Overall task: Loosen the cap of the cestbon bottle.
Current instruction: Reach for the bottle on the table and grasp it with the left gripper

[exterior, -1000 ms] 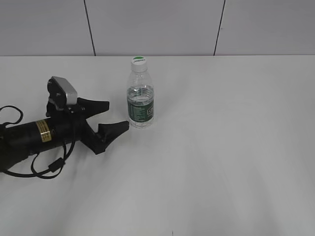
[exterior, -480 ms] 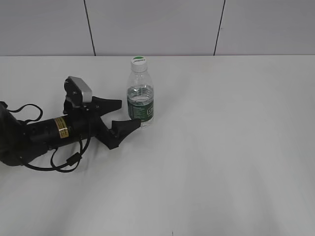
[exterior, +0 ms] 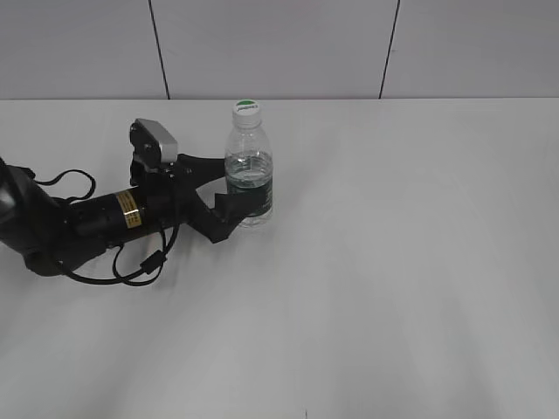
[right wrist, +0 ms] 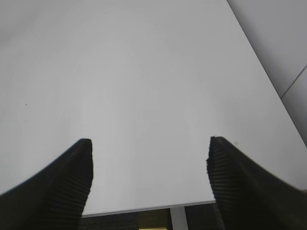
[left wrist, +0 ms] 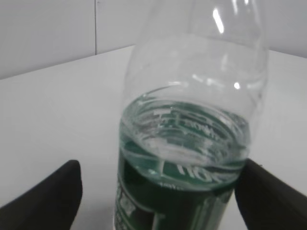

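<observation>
Around the upright cestbon bottle (exterior: 249, 175) on the white table (exterior: 393, 262), the left gripper (exterior: 229, 186) is bracketing the label, fingers apart; closing to steady it likely comes before loosening the cap (exterior: 247, 109).

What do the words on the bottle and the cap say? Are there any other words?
Bottle label: white print on green, too blurred to read in either view.
Cap: tiny lettering, too small to read.
Gold sticker on the left arm: print too small to read.
Nothing else carries writing.
</observation>
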Action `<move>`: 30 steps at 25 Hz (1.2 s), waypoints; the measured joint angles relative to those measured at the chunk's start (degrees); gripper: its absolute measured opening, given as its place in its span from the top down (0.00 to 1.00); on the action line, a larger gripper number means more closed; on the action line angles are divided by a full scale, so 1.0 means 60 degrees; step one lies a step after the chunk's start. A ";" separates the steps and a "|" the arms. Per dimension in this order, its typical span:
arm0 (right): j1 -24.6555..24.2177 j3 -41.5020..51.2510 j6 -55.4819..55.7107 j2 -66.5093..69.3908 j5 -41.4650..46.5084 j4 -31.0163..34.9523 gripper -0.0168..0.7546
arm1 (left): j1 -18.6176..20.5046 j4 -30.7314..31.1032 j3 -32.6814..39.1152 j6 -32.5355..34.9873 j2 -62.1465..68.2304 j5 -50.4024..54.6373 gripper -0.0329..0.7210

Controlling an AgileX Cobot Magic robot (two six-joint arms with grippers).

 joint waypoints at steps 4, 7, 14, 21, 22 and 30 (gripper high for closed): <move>0.0000 0.0000 0.0000 0.0000 0.0000 0.0000 0.24 | -0.0169 0.0000 -0.0277 -0.0048 0.0000 0.0032 0.17; 0.0000 0.0000 0.0000 0.0000 0.0000 0.0000 0.24 | -0.0303 0.0000 -0.0516 -0.0198 0.0000 0.0427 0.17; 0.0000 0.0000 0.0000 0.0000 0.0000 0.0000 0.24 | -0.0563 -0.0131 -0.0970 -0.0353 0.0336 0.0628 0.17; 0.0000 0.0000 0.0000 0.0000 0.0000 0.0000 0.24 | -0.0638 -0.0309 -0.1171 -0.0392 0.0667 0.0439 0.17; 0.0000 0.0000 0.0000 0.0000 0.0000 0.0000 0.24 | -0.0638 -0.0341 -0.1205 -0.0400 0.0667 0.0406 0.17; 0.0000 0.0000 0.0000 0.0000 0.0000 0.0000 0.24 | -0.0638 -0.0409 -0.1280 -0.0400 0.0667 0.0625 0.17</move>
